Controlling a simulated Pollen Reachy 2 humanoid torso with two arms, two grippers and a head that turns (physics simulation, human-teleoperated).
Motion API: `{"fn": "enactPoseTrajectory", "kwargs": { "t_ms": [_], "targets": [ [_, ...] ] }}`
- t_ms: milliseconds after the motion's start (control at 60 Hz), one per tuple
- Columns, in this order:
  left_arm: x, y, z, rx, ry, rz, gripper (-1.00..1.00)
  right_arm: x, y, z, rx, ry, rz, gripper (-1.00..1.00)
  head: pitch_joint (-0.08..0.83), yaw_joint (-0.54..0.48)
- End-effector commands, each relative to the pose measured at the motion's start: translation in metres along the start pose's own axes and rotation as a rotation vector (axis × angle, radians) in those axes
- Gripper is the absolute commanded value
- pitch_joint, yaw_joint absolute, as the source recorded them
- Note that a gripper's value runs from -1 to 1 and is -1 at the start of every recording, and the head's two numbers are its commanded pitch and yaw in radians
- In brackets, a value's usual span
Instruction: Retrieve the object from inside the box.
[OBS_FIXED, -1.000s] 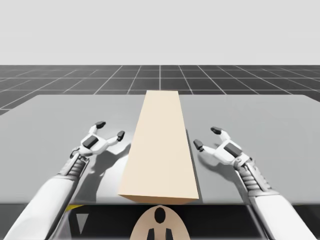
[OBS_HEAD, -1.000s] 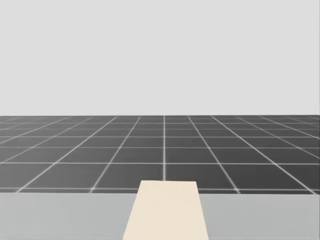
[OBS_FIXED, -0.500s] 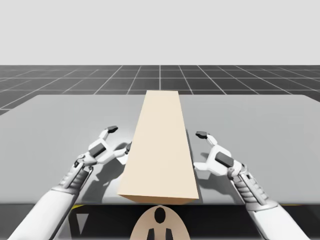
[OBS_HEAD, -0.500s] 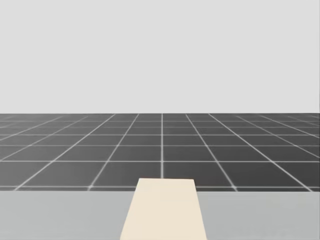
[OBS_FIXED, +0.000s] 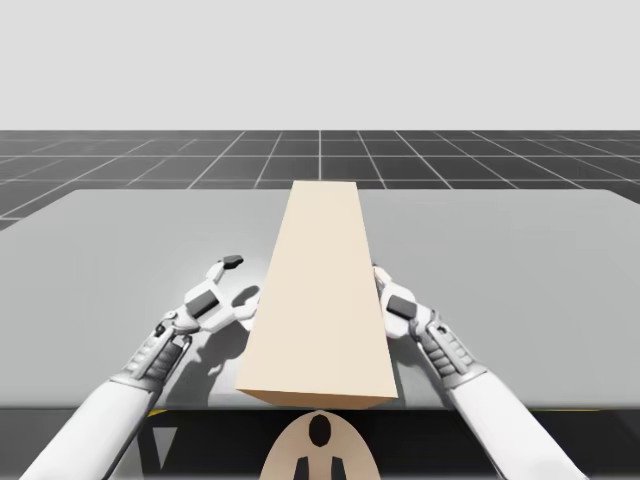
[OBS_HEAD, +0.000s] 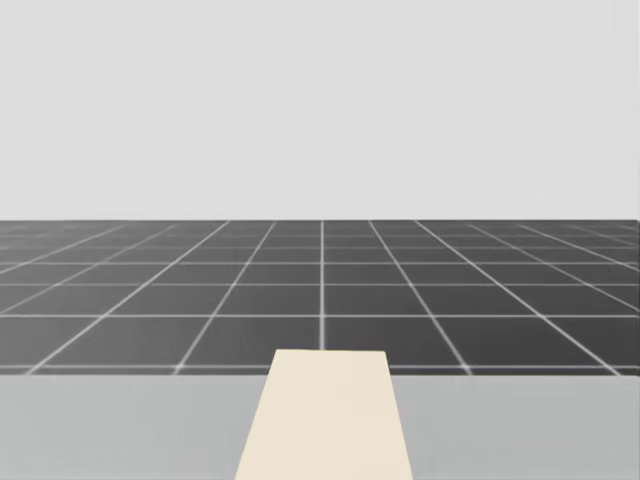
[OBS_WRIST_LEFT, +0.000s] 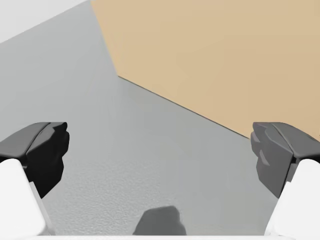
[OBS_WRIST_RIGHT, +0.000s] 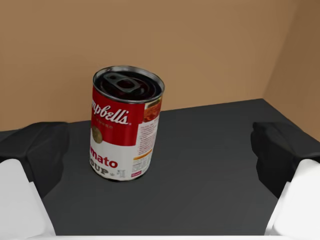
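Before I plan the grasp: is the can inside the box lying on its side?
No, the red and white can stands upright ahead of my right gripper.

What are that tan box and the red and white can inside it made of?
The box looks like cardboard: flat, matt tan faces without gloss, though a render leaves that open. The can looks like metal: shiny silver rim and ring-pull lid, with a red and white label, probably paper.

Flat, even light brightens the grey worktop (OBS_FIXED: 520, 280) in the high view. My left claw (OBS_FIXED: 243, 280) throws a soft shadow on the worktop. Ahead of my right claw (OBS_WRIST_RIGHT: 160, 150) the box interior is dimmer and its floor dark. The red-and-white can (OBS_WRIST_RIGHT: 125, 130) carries a faint sheen on its rim.
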Motion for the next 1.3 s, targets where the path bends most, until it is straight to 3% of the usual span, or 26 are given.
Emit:
{"fn": "enactPoseTrajectory", "kwargs": {
  "t_ms": [17,317,450,583,617,633,650,667,800,933,1300],
  "targets": [
    [-0.001,-0.002,-0.001,-0.012,0.008,-0.014,-1.0,-0.004,0.006,-0.034,0.07,-0.023,-0.005,-1.0,0.023,0.01],
    [-0.001,-0.005,-0.001,-0.02,0.012,-0.029,-1.0,-0.023,0.02,-0.072,0.139,-0.025,-0.061,-1.0,0.037,0.01],
    [-0.001,-0.006,-0.001,-0.023,0.015,-0.038,-1.0,-0.033,0.022,-0.081,0.17,-0.013,-0.099,-1.0,0.042,0.0],
    [-0.002,-0.007,-0.001,-0.024,0.017,-0.043,-1.0,-0.037,0.025,-0.083,0.2,-0.006,-0.11,-0.99,0.043,0.0],
    [-0.002,-0.007,-0.001,-0.023,0.018,-0.043,-1.0,-0.037,0.027,-0.082,0.191,-0.008,-0.109,-0.66,0.043,0.0],
    [-0.002,-0.007,-0.001,-0.022,0.019,-0.044,-1.0,-0.037,0.027,-0.082,0.191,-0.009,-0.117,-0.02,0.044,0.0],
    [-0.002,-0.007,-0.001,-0.022,0.019,-0.045,-1.0,-0.037,0.027,-0.082,0.19,-0.009,-0.114,0.89,0.044,0.0],
    [-0.002,-0.007,-0.001,-0.021,0.019,-0.046,-1.0,-0.036,0.025,-0.08,0.181,-0.007,-0.111,0.98,0.043,0.0],
    [-0.002,-0.007,0.0,-0.018,0.02,-0.047,-1.0,-0.03,0.016,-0.07,0.156,-0.014,-0.126,1.0,0.04,-0.01],
    [-0.002,-0.006,0.0,-0.011,0.019,-0.047,-1.0,-0.025,0.005,-0.053,0.113,-0.014,-0.105,1.0,0.036,-0.01],
    [0.001,0.002,0.004,0.008,0.008,-0.032,-1.0,-0.001,-0.028,0.048,-0.061,-0.025,-0.036,1.0,0.028,0.0]
  ]
}}
